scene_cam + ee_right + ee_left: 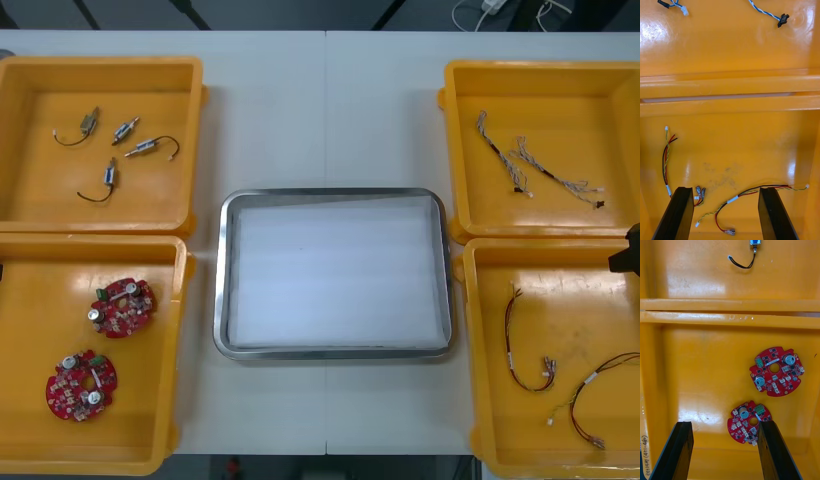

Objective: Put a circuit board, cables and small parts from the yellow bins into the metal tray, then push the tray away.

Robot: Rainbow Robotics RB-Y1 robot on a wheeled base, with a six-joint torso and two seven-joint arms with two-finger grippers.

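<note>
Left tool (724, 425): fingers spread, released, grasping nothing; poised over yellow bin of boards (696, 382). Near circuit board (743, 423) just ahead of tool, well below fingertips. Far circuit board (777, 370) farther ahead, apart from first.

Right tool (724, 191): fingers spread, released, nothing held; poised over yellow bin of cables (745, 150). Red and yellow cable (732, 200) runs across gap between fingers. Second cable (665, 161) just outside one finger.

Metal tray (333, 194), white inside, on surface (325, 110), well apart from both tools.
</note>
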